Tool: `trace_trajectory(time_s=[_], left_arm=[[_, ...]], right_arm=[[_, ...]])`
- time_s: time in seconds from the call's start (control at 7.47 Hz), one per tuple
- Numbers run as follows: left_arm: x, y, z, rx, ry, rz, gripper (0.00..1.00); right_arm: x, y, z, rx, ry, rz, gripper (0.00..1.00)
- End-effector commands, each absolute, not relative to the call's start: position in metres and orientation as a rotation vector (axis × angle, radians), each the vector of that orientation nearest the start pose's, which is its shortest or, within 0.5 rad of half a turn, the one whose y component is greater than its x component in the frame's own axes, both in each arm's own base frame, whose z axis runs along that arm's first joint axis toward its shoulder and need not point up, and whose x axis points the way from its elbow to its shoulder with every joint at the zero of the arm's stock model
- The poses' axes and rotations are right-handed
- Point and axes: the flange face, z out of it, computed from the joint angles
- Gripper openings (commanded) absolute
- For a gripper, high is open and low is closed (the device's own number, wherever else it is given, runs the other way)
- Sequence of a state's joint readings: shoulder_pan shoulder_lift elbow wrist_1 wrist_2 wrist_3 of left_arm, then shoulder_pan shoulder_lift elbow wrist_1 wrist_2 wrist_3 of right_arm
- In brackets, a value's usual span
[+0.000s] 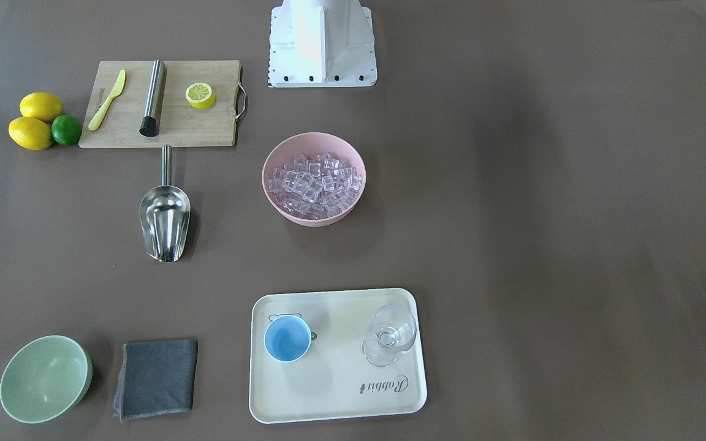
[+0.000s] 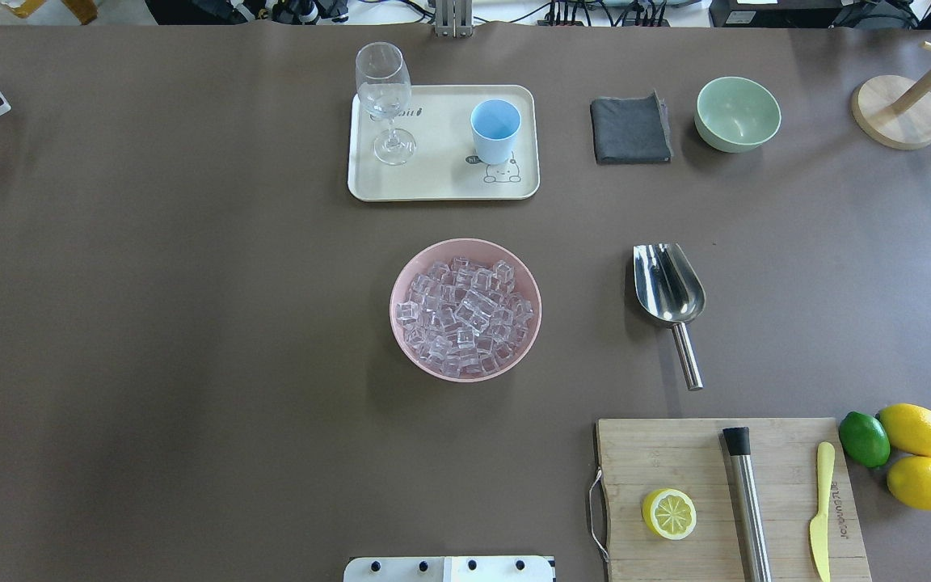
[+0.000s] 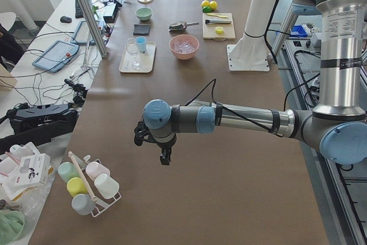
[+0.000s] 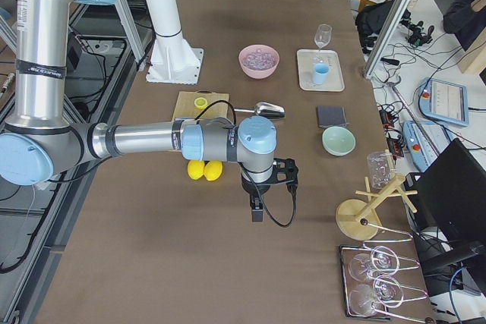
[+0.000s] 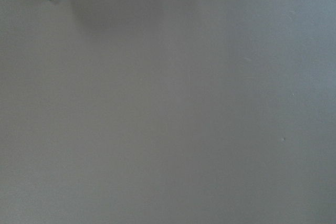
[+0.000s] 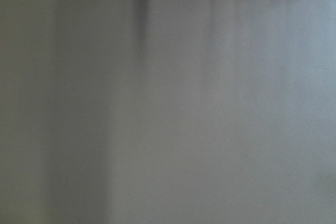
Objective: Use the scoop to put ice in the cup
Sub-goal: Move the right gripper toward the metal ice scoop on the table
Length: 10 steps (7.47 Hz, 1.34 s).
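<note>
The ice (image 2: 465, 315) fills a pink bowl (image 2: 394, 301) at the table's middle. The light-blue cup (image 2: 495, 129) stands upright and empty on a cream tray (image 2: 441, 174) at the far side. The steel scoop (image 2: 667, 287) lies on the table to the right of the bowl, with its handle towards the robot. Both arms are far from these, out at the table's ends. My left gripper (image 3: 165, 156) shows only in the exterior left view and my right gripper (image 4: 257, 212) only in the exterior right view, so I cannot tell whether they are open. Both wrist views show bare table.
A stemmed glass (image 2: 385, 97) shares the tray. A grey cloth (image 2: 631, 129) and a green bowl (image 2: 737, 113) lie to its right. A cutting board (image 2: 659, 453) holds a steel cylinder (image 2: 747, 501), a yellow knife (image 2: 821, 509) and a lemon half (image 2: 668, 513). Lemons and a lime (image 2: 864, 439) sit beside it.
</note>
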<state>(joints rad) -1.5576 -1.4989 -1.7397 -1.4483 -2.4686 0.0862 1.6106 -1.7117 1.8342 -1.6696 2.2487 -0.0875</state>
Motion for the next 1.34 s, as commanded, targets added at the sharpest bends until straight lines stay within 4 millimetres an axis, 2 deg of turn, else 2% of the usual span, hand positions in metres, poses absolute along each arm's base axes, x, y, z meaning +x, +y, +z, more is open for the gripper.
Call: trace_trajectory(time_s=[0.0, 0.27, 0.4, 0.67, 1.07, 1.2], left_arm=[[-0.053, -0.458, 0.610, 0.018, 0.904, 0.075, 0.98], [-0.054, -0.458, 0.604, 0.031, 0.903, 0.078, 0.98], [-0.054, -0.458, 0.605, 0.025, 0.903, 0.076, 0.98], [-0.054, -0.458, 0.605, 0.025, 0.903, 0.076, 0.98], [-0.055, -0.458, 0.608, -0.002, 0.901, 0.061, 0.98], [-0.053, -0.459, 0.610, -0.011, 0.898, 0.059, 0.98]], right_arm=[[0.088, -0.428, 0.587, 0.109, -0.666, -0.066, 1.00], [0.079, -0.429, 0.568, 0.118, -0.779, -0.032, 1.00], [0.071, -0.433, 0.548, 0.123, -0.798, -0.002, 1.00], [0.015, -0.444, 0.510, 0.070, -0.808, 0.035, 1.00], [-0.062, -0.433, 0.450, 0.017, -0.841, 0.091, 1.00], [-0.092, -0.431, 0.441, 0.020, -0.839, 0.115, 1.00]])
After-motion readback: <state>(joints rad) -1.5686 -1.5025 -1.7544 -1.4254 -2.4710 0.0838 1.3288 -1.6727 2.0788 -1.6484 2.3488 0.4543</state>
